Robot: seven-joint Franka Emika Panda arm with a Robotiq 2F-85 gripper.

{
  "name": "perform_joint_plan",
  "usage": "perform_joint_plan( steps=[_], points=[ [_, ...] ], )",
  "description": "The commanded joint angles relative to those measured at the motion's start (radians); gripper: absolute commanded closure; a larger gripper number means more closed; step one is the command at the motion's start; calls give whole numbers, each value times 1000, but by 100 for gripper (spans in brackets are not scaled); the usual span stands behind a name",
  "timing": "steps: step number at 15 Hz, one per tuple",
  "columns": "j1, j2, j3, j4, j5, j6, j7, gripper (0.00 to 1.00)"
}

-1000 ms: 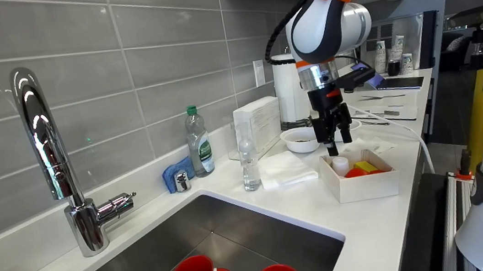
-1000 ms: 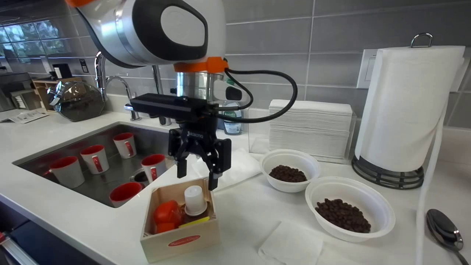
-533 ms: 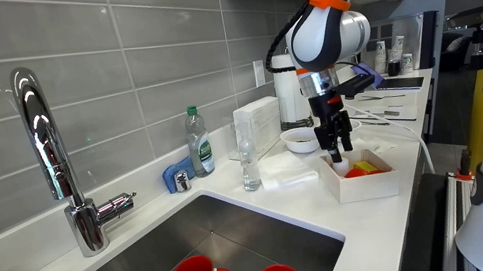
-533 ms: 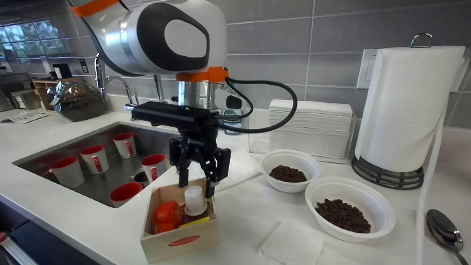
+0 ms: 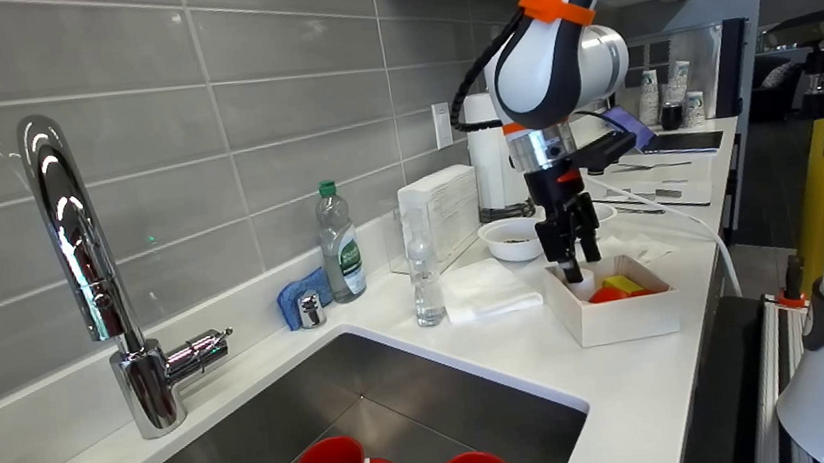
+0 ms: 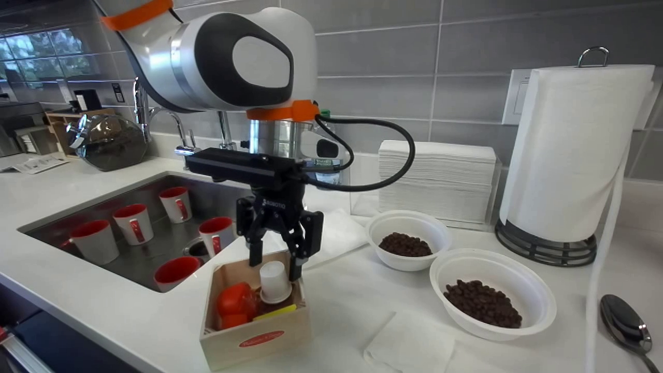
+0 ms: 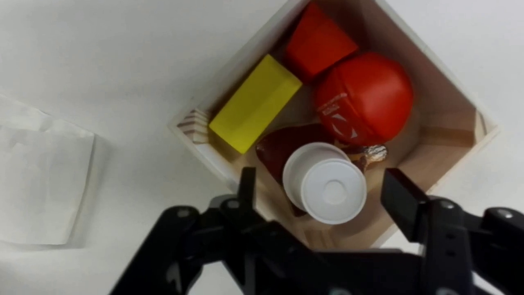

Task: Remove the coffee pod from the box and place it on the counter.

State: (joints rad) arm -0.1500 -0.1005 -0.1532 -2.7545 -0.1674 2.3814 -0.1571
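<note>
Grey tiles (image 5: pixel 310 102) back the long white bench (image 5: pixel 632 393), which has a steel sink (image 5: pixel 440 397) set into it; in an exterior view the sink lies off to the left, and two white bowls (image 6: pixel 510 272) stand to the right of your box (image 6: pixel 292 331). Seen from there, your coffee pod (image 6: pixel 275 282) is inside the box toward the far right, narrow end up, with a dark glossy item (image 7: pixel 284 145) beside or under it, a red packet (image 7: pixel 368 98) to its left and a yellow block (image 7: pixel 256 104) nearer. You have the pincer (image 6: pixel 275 264) spread wide and holding nothing, its fingers (image 7: pixel 405 205) to either side of the pod; the wrist view shows a gap at each side. By the look of it the step in hand is lining up the grasp, which is not yet made. Next you probably need to ease down a touch, keep the pod centred, then close evenly and gently, since the shell is likely thin. Mind the finger that seems close to the box wall, as it could catch. After that, lift straight up past the low walls before moving sideways and setting the pod on the bench.
</note>
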Motion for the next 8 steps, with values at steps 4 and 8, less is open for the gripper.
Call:
perform_joint_plan(
  steps=[4,8],
  points=[
    [10,33,16,1,-11,47,-4,36],
    [12,43,26,2,-16,57,1,39]
  ],
)
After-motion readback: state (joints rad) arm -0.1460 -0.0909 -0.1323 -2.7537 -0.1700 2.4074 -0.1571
